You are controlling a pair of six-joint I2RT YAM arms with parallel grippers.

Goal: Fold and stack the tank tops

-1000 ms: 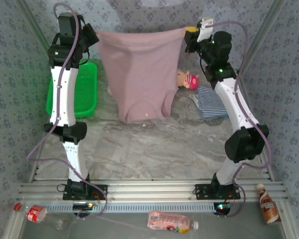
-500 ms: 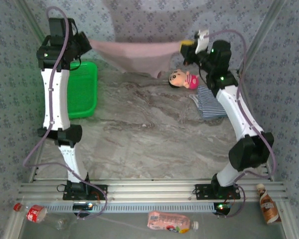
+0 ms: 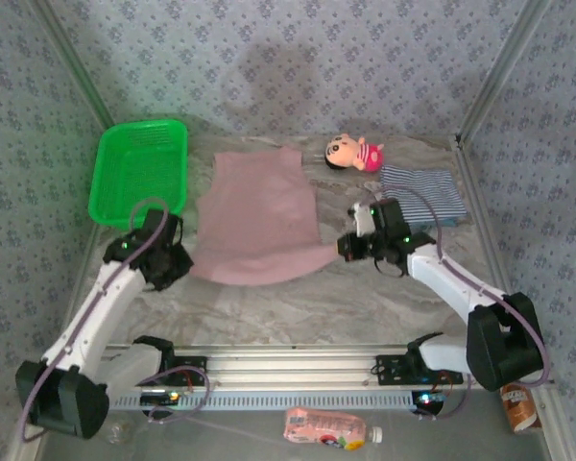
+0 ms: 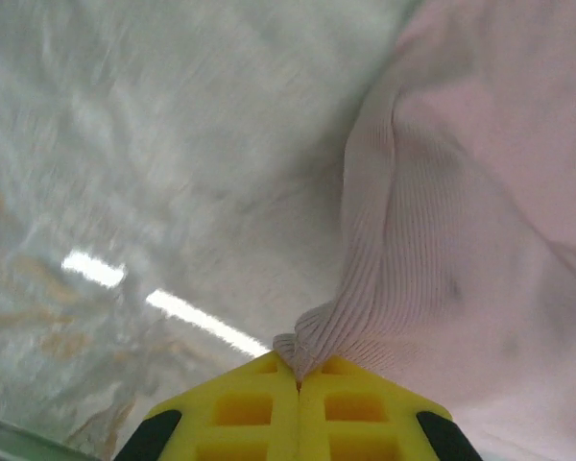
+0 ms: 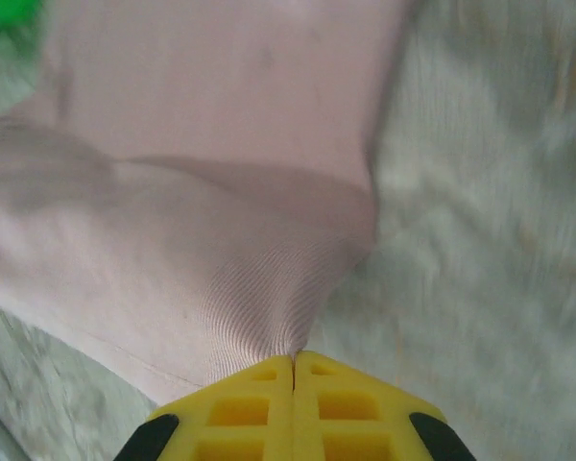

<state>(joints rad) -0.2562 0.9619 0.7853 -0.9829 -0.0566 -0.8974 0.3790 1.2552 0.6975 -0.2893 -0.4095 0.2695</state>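
Mauve-pink tank top [image 3: 257, 211]: spread mid-bench [image 3: 298, 298], its two near corners raised.
Handling: probably light, limp ribbed knit that sags and creases; best taken at corners or shoulder straps.
Left gripper [image 4: 298, 370]: clamped tight on the near-left corner.
Right gripper [image 5: 294, 363]: clamped tight on the near-right corner.
Striped tank top [image 3: 422, 197]: folded, far right.
Surrounds: plush doll [image 3: 353, 152] far; green basket [image 3: 139, 168] far left.

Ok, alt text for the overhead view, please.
The left gripper and right gripper each pinch a near corner of a pink top laid on the table. A green basket sits left of it; a doll and striped top lie right.
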